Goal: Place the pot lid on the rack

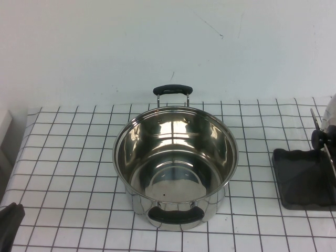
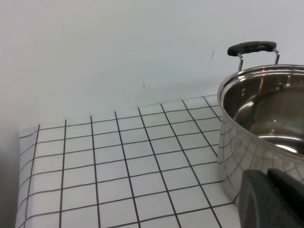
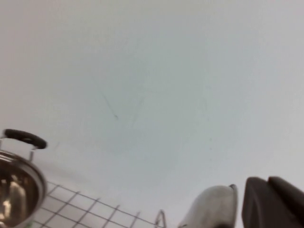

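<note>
1. The pot lid [image 1: 329,114] stands on edge at the far right of the desk [image 1: 68,157], cut off by the high view's right border, with its black knob [image 1: 318,139] facing left over the rack.
2. The rack [image 1: 302,178] is a dark grey rimmed tray at the desk's right edge; a thin wire rod [image 1: 315,119] rises beside the lid.
3. The right end effector [image 3: 274,202] appears only in the right wrist view as a dark shape just beside the lid's shiny rim [image 3: 213,206]; it is shut and not holding the lid.
4. The left end effector [image 1: 10,219] sits at the near left corner of the desk, well apart from the lid and rack; in the left wrist view its dark tip [image 2: 273,199] lies just beside the pot wall. It is shut on nothing too.
5. A deep steel pot [image 1: 176,163] stands uncovered in the middle of the desk, between the left end effector and the rack, one black handle [image 1: 172,90] on its far side and another [image 1: 176,215] on its near side.
6. The desk carries a white covering with a black grid, against a plain pale wall [image 1: 157,47].
</note>
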Robot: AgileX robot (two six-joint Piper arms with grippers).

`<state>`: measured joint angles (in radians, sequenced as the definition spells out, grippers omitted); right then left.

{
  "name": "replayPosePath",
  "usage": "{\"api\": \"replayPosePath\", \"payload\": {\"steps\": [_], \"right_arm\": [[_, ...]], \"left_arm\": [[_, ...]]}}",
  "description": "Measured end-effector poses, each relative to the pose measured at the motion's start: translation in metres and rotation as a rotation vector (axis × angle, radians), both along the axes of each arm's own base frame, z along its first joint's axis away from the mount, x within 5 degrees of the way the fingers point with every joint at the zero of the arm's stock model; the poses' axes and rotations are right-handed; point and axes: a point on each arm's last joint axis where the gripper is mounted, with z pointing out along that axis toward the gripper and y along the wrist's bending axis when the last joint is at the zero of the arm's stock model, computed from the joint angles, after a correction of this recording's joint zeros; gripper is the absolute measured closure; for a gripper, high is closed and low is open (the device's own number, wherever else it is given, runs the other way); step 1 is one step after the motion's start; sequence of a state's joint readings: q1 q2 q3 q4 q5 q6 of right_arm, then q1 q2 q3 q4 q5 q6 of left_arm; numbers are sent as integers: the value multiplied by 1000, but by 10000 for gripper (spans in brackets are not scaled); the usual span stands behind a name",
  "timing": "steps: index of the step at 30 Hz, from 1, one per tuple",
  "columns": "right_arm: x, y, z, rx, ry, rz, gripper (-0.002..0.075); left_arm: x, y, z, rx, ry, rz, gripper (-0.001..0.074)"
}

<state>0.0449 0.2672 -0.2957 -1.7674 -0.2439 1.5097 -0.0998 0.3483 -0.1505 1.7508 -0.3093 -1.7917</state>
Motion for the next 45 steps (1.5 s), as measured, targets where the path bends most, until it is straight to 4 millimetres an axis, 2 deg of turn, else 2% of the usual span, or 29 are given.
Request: {"api": "replayPosePath", "payload": {"steps": [7,13,20,24,25,29,34,38,45], "right_arm": [[1,-4,0,-33,-14,-53,727],[1,-4,-2,34,0,-43,727],[4,-3,-30,131,46,-30,727],[3,-13,-45,81,59,-145,727],[0,-17,-50,18,94,-184,727],[-12,-12,-72,49,242,-146,727],[-17,-15,-98,28,193,-193,727],[-17,-18,-106,55,208,-232,727],[-20,-20,-119,116,363,-238,727]], "left_arm": [[0,0,0,0,0,0,737],[0,0,0,0,0,0,737],[0,0,0,0,0,0,737],[0,0,0,4,-2,-1,737],[0,0,0,4,-2,-1,737],[0,0,0,4,-1,-3,737],[-1,-1,0,3,1,-15,737],[-1,-3,0,1,5,-33,737],[-2,-4,-1,-1,9,-53,737]]}}
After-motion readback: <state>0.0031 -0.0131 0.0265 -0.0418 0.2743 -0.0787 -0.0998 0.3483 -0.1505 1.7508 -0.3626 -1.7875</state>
